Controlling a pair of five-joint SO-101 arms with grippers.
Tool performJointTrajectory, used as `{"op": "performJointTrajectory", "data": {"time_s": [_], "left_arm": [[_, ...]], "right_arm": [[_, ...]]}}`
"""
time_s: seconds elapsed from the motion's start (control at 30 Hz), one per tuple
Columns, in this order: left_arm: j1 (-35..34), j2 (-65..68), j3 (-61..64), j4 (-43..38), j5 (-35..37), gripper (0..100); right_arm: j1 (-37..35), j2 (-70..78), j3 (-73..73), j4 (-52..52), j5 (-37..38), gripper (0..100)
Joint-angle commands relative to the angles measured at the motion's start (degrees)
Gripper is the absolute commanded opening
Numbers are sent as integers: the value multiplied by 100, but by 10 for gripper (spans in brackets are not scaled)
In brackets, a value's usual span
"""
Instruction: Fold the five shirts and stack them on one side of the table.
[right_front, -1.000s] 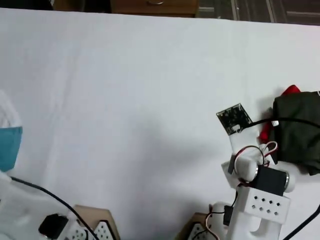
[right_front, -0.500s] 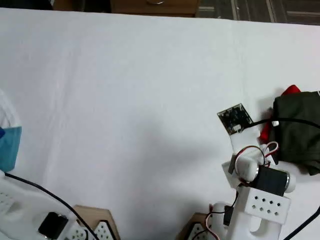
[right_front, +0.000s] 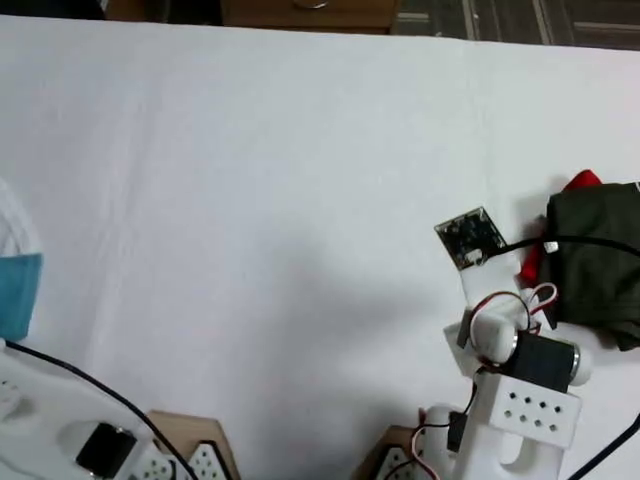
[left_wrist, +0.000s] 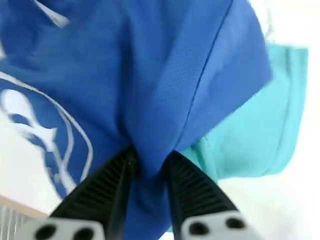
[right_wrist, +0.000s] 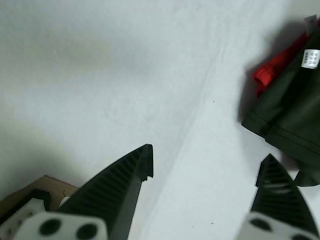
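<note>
**Left gripper pinches the blue shirt; right gripper hangs open by the pile**

Much is cut off. In the high view the teal shirt (right_front: 18, 295) shows as a sliver at the left edge of the table (right_front: 250, 200). The pale, blurred shapes around it cannot be made out. At the right edge the dark shirt (right_front: 600, 255) runs out of frame. The red shirt (right_front: 580, 181) under it shows as a peak at the pile's far side and a strip on the side facing the table's middle. How many shirts lie in that pile cannot be told.

The left gripper (left_wrist: 150, 160) is closed on a bunched fold of the blue shirt (left_wrist: 150, 75), with cloth squeezed between its two fingers. The shirt drapes across the left wrist view, and a white print (left_wrist: 30, 120) on it is blurred and partly cut off. The teal shirt shows behind it.

The right arm (right_front: 510, 380) stands at the near edge, towards the right corner, its wrist pointing away from that edge. The right gripper (right_wrist: 207, 157) is spread wide and holds nothing. It hangs over bare table just beside the dark shirt, one finger near the shirt's hem. In the high view a black cable (right_front: 590, 240) crosses in front of the dark shirt.
</note>
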Motion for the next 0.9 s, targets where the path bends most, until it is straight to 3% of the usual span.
{"op": "performJointTrajectory", "data": {"time_s": [0.0, 0.13, 0.23, 0.4, 0.57, 0.73, 0.87], "left_arm": [[492, -844, -1182, 334, 369, 22], [993, -1574, -2457, 554, 818, 22], [1301, -1987, -2756, 554, 774, 22], [1451, -1978, -1235, 501, 26, 23], [1029, -1398, 637, -273, -202, 24], [747, -993, 857, -176, -800, 141], [818, -1090, 382, 229, -826, 218]], "right_arm": [[13, -31, -35, -22, 26, 337], [13, -31, -35, -22, 26, 337], [13, -31, -35, -22, 26, 337], [13, -31, -35, -22, 26, 337], [13, -31, -35, -22, 26, 337], [13, -31, -35, -22, 26, 337], [4, -31, -35, -31, 26, 337]]}}
